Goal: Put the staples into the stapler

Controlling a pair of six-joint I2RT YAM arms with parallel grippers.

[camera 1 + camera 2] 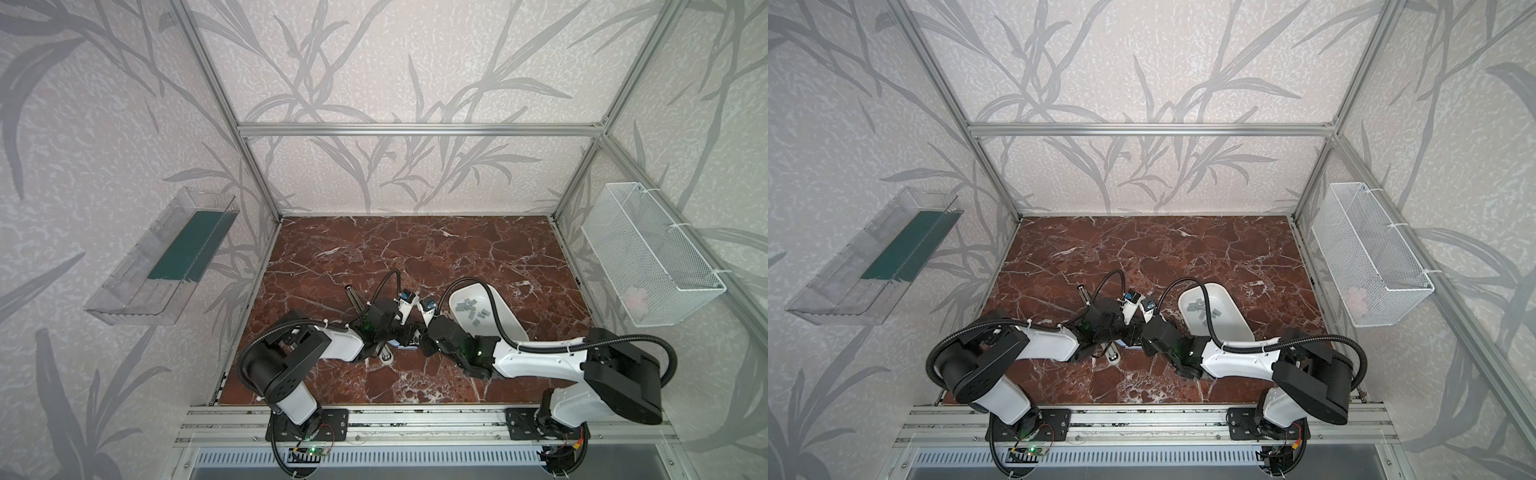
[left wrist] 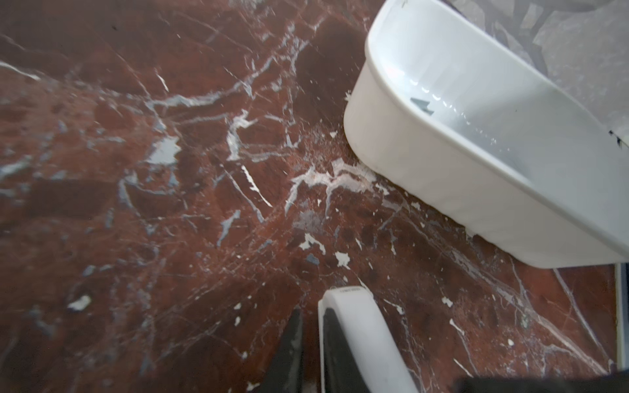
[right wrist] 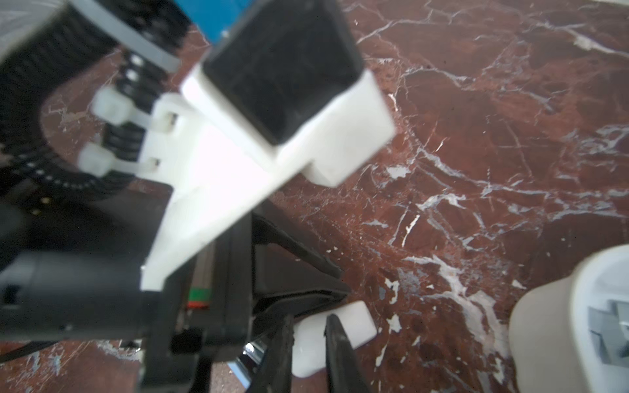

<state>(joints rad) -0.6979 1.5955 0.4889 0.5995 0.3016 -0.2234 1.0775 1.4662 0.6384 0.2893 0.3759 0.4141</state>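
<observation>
White plastic stapler, pinched by left gripper and right gripper. Grey metal staples lie unloaded in a white tray.

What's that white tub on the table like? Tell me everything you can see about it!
The white tub is a long, smooth, plastic-looking dish with rounded ends, glossy walls and a thick lip round the top. It stands upright and open on the red marble table, right of the middle. Small grey staples lie jumbled on its floor. In both top views the right arm's black cable loops across above it, and that arm hides its near end.
</observation>
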